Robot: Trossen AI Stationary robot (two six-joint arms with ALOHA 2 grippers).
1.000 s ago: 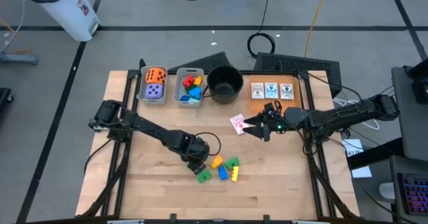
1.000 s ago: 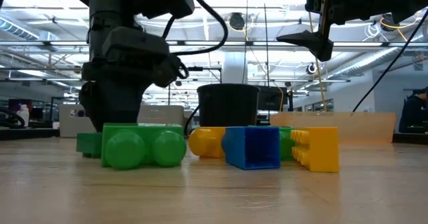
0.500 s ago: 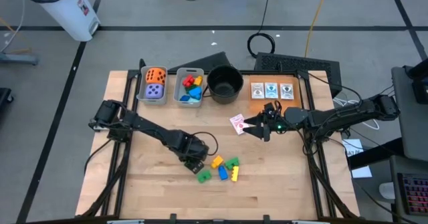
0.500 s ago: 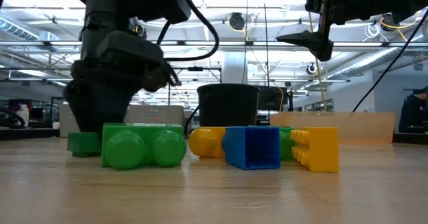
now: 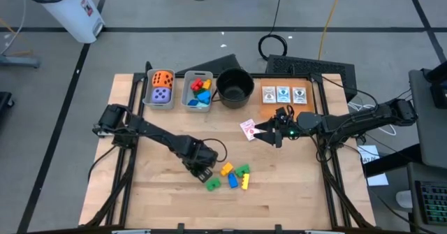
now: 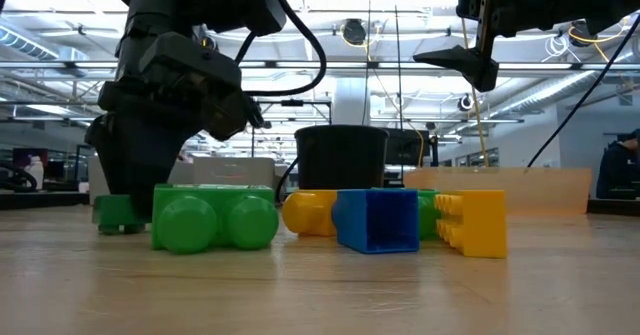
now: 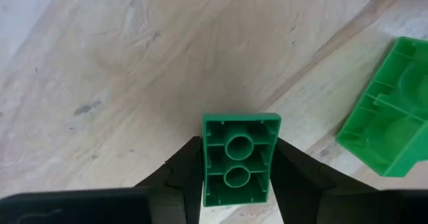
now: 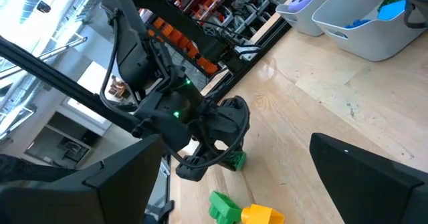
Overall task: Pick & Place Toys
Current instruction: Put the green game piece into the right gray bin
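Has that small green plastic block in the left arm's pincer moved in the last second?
Yes. In the low view the small green block has slid left, away from the larger green block.

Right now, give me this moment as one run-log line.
left gripper: shut on green block, on table | right gripper: open, hovering by card | loose blocks: on table

No text seems legible, even on the picture cards (image 5: 283, 94).
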